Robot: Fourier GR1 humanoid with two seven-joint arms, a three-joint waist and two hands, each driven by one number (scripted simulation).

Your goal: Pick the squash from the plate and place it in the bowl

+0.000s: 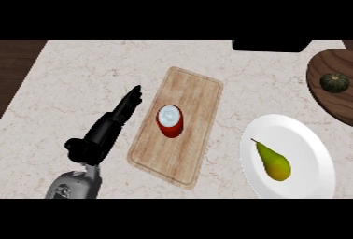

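Squash sat on the wooden plate at the right edge: small, round, dark green, ribbed. White round bowl lay near the plate, lower right, glossy, and carried a green-yellow pear with its stem pointing up-left. Table was pale speckled stone. A light wood cutting board with rounded corners lay tilted mid-table, with a red can on it, silver top. Left hand, black, hung left of the board, fingers straight and together, holding nothing. Right hand wasn't visible. Dark wood floor showed at far left.
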